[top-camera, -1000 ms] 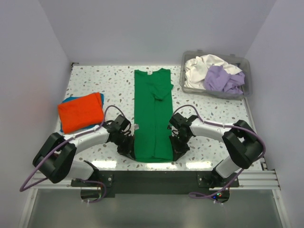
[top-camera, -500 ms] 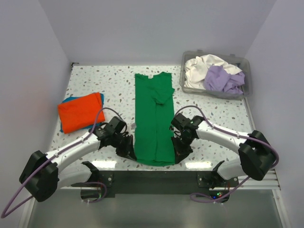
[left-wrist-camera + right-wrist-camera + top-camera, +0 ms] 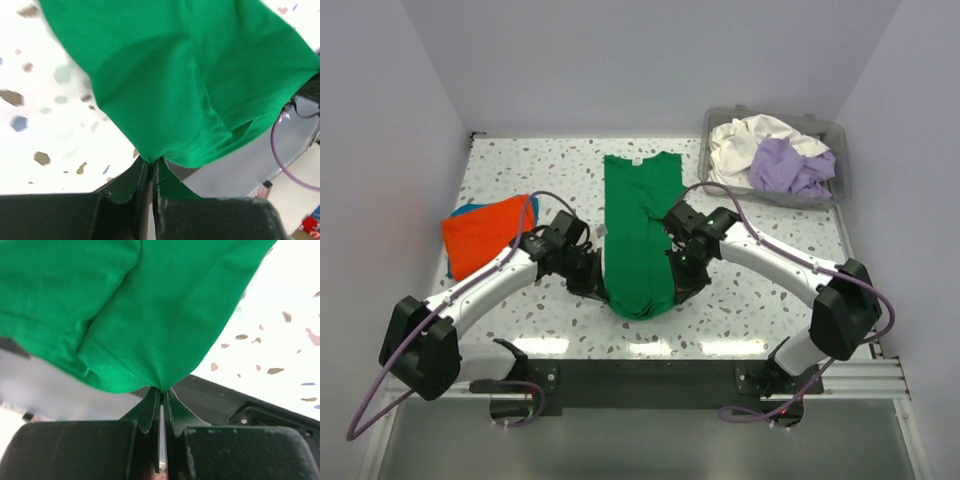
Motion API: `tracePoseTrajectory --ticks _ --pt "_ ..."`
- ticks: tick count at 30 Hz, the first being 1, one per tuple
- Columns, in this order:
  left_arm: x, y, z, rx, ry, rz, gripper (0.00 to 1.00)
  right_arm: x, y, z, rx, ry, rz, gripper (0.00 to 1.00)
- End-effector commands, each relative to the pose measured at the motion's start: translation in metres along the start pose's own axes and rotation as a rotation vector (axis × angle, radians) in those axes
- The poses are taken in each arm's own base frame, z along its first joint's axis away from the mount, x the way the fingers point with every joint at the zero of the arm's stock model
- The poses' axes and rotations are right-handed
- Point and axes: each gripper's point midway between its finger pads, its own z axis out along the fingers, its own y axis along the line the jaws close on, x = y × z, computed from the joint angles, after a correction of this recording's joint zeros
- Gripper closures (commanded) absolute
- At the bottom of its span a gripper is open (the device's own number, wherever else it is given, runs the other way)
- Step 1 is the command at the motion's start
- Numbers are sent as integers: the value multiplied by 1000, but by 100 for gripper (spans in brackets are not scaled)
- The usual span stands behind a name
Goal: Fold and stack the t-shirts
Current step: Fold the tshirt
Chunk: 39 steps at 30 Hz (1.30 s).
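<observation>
From the top camera, the bright green cloth t-shirt (image 3: 640, 215) lies as a long narrow strip in the middle of the white speckled table (image 3: 520, 165). It runs away from my two arms, with the collar at the far end. My left end effector (image 3: 594, 284) is at the left near corner of this strip and my right end effector (image 3: 680, 282) is at the right near corner. Both are closed on the cloth. Between them the near hem is pulled together and rounded. Left of my left end effector and a little farther away lies an orange folded cloth t-shirt (image 3: 485, 238), and a blue cloth t-shirt (image 3: 466, 210) shows just at its far edge, under it. Far to the right of my right end effector stands a clear plastic rectangular bin (image 3: 772, 196) with a crumpled white cloth t-shirt (image 3: 745, 140) and a crumpled lavender cloth t-shirt (image 3: 788, 166) inside.

In the left wrist camera, my two black fingers are pressed together and a corner of the green hem is pinched between their tips. The cloth spreads up and to the right from there, with a stitched edge visible. The speckled table is on the left of it.

In the right wrist camera, my fingers are also almost fully closed, with only a thin slit between them, and they pinch one point of the green cloth. The cloth hangs in soft folds above the tips.
</observation>
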Motion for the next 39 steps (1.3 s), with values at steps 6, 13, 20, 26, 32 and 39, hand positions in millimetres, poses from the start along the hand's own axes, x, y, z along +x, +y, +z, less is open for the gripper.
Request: tracePoseTrajectory --ticks 6,13,20,26,32,39 --pt "-66 1 -5 -5 -134 46 100 -64 -13 -8 135 -122 18 100" --pt "-121 9 5 -80 -227 53 100 -121 -36 -10 160 -206 93 100" --pt "-169 17 26 -81 -251 46 100 -181 -48 7 180 -253 112 100" --pt "-202 31 29 -105 -290 18 100 -229 -64 13 208 -305 128 100" --pt "-225 38 33 -105 -313 12 100 -259 -80 23 230 -306 136 100" --pt "-238 50 43 -87 -306 -16 100 -271 -90 27 248 -308 142 100"
